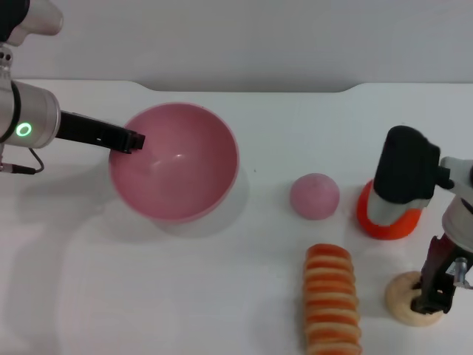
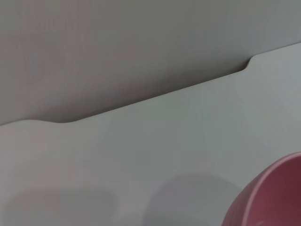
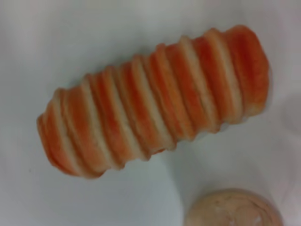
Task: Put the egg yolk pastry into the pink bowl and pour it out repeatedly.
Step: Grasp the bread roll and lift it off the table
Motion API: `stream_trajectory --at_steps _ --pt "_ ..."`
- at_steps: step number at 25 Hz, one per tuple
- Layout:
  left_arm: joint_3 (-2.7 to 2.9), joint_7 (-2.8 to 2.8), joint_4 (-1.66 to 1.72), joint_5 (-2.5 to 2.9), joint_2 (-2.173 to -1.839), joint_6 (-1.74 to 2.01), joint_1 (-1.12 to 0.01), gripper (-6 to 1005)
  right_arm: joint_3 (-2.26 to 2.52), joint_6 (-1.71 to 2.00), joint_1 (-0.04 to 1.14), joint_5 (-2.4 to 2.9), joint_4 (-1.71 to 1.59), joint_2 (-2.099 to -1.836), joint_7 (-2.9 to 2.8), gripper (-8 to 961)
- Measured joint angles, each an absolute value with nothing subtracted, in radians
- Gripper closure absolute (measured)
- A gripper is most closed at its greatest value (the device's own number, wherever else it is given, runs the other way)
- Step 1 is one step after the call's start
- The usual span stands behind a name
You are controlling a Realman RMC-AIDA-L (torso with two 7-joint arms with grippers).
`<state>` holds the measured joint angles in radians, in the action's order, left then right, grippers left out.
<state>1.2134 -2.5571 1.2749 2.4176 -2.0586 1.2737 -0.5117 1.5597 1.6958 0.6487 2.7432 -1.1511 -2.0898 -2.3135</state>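
Right gripper [image 1: 432, 296] at the egg yolk pastry [image 1: 409, 298]

Near the desk's [image 1: 222, 296] front right corner, narrow fingers straddle the pastry (grip uncertain); left gripper [image 1: 134, 140] clamps the pink bowl [image 1: 174, 161] rim, probably steadying it for the drop.

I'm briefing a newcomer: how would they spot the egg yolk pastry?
Look at the table's near right corner, under the right gripper. The egg yolk pastry is the pale beige round thing there, beside the striped roll; it is neither pink nor striped.
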Motion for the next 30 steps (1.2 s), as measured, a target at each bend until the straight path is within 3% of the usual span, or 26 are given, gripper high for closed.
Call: stream_trajectory --at_steps 15,30 --pt "1.234 -2.556 1.267 2.426 -2.059 1.274 -0.515 996 1.241 1.755 0.578 2.63 -1.168 -2.081 -2.243 824" --pt "1.293 -2.557 1.183 2.445 -2.06 1.297 -0.558 998 1.078 1.878 0.554 2.347 -1.405 -2.079 -2.2 848"
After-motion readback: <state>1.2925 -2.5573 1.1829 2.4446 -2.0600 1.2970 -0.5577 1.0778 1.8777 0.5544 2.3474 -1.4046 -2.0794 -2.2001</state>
